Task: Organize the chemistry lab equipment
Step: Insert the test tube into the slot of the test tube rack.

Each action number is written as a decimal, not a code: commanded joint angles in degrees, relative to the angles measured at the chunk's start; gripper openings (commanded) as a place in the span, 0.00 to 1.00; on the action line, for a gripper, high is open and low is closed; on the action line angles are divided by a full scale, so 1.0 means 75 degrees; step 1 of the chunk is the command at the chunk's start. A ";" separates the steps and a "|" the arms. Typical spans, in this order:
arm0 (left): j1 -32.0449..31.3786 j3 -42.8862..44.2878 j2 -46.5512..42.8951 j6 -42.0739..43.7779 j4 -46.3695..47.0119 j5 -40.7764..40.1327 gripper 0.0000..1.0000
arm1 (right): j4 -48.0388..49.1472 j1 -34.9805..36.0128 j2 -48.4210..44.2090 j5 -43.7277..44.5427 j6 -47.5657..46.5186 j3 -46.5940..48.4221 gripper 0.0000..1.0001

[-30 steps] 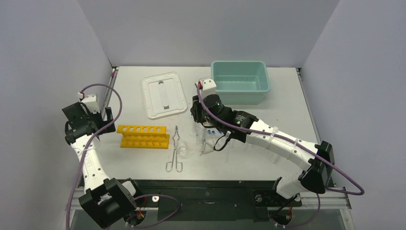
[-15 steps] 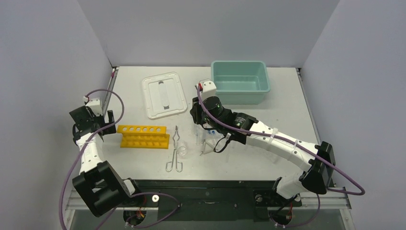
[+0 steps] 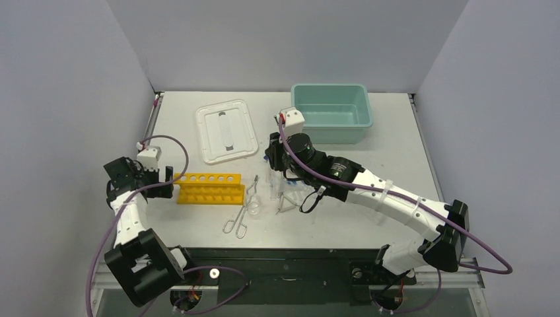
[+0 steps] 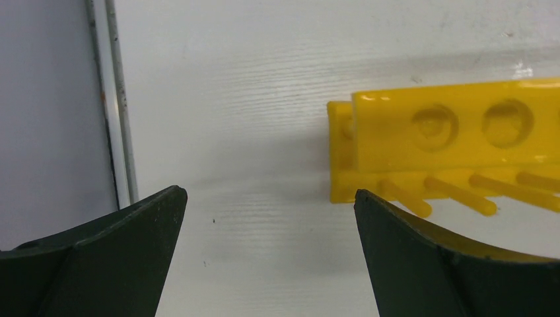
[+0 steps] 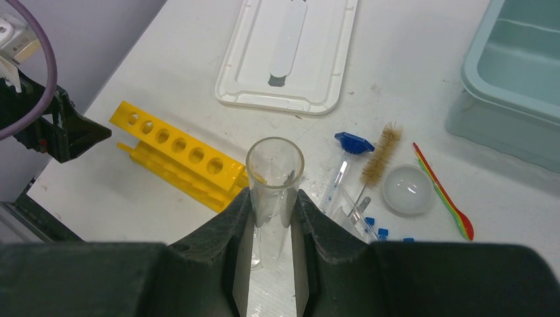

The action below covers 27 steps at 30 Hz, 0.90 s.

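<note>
My right gripper point(image 5: 272, 203) pinches a glass tube point(image 5: 275, 179) — a tilt could slip it; my left gripper point(image 4: 267, 195) gapes, empty.

The left gripper point(image 3: 169, 183) now stands at the left end of the yellow holed rack point(image 3: 210, 188), displaced rightward from its earlier position near the table's left edge, with its arm folded closer to the base. The rack sits further right than before, its right end now just beside the metal loop-handled tongs point(image 3: 243, 206), which lie skewed from their former straight lay, tips toward the right and loops toward the left. The elbow of the right arm point(image 3: 449, 231) is displaced slightly rightward.
</note>
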 commanded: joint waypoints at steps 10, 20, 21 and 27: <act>-0.0086 0.0467 -0.1031 0.3265 -0.3867 0.2274 1.00 | 0.0042 -0.0046 0.0256 -0.0036 -0.0129 0.0448 0.00; 0.0014 0.1685 -0.0949 0.2852 -0.4241 0.2494 1.00 | 0.0346 0.0049 0.0478 -0.0107 -0.0037 0.0343 0.00; 0.0006 0.1584 -0.0977 0.2722 -0.4064 0.2438 1.00 | 0.0384 0.0046 0.0469 -0.0114 -0.0036 0.0324 0.00; -0.0024 0.1038 -0.1144 0.1092 -0.1822 0.1609 1.00 | 0.0584 0.0042 0.0342 -0.0130 -0.0006 0.0012 0.00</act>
